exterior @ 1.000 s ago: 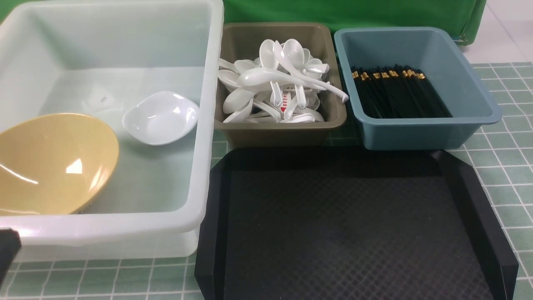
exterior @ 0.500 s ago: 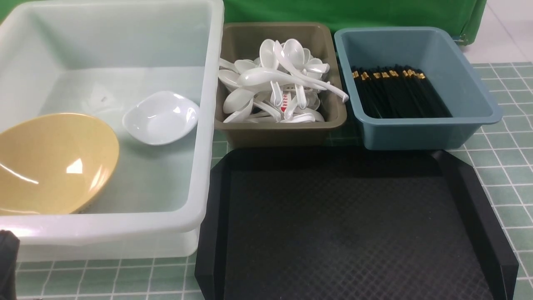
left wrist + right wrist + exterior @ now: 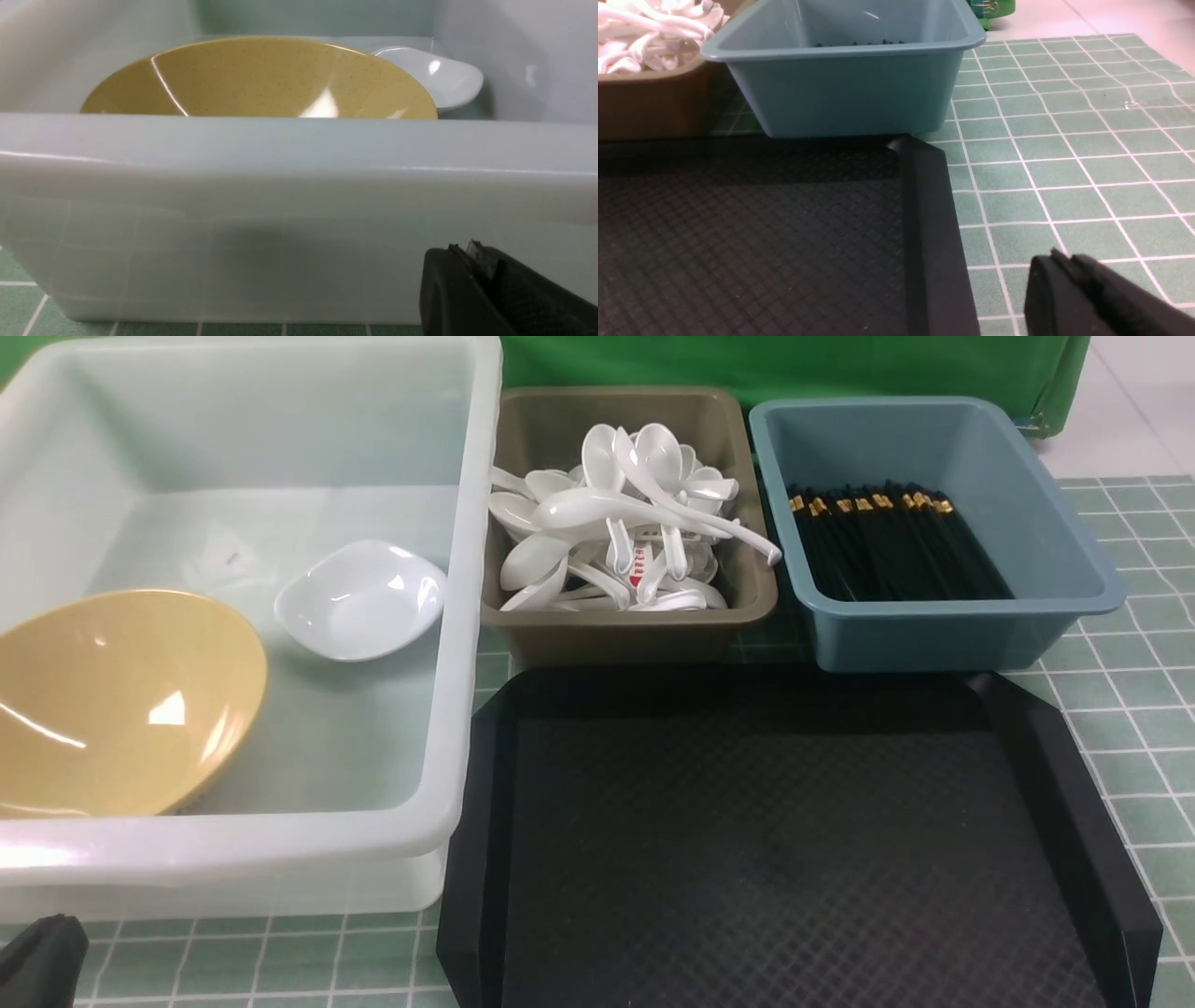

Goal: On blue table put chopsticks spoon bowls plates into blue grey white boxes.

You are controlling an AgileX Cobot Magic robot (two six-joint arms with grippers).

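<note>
A yellow bowl (image 3: 112, 700) and a small white dish (image 3: 359, 599) lie in the big white box (image 3: 280, 854); both also show in the left wrist view, the bowl (image 3: 261, 79) and the dish (image 3: 439, 77). White spoons (image 3: 625, 523) fill the grey-brown box (image 3: 625, 625). Black chopsticks (image 3: 887, 546) lie in the blue box (image 3: 934, 635). My left gripper (image 3: 462, 249) is shut and empty, low in front of the white box's near wall (image 3: 280, 210); its tip shows in the front view (image 3: 42, 957). My right gripper (image 3: 1059, 259) is shut and empty over the green mat, right of the black tray.
A black tray (image 3: 794, 840) lies in front of the grey and blue boxes, with nothing on it; its right rim shows in the right wrist view (image 3: 929, 224). The green tiled mat (image 3: 1148, 728) covers the table. A green backdrop (image 3: 794, 364) stands behind.
The left gripper's tip has dropped lower at the bottom left corner of the front view, away from the white box's near rim. Nothing else has moved.
</note>
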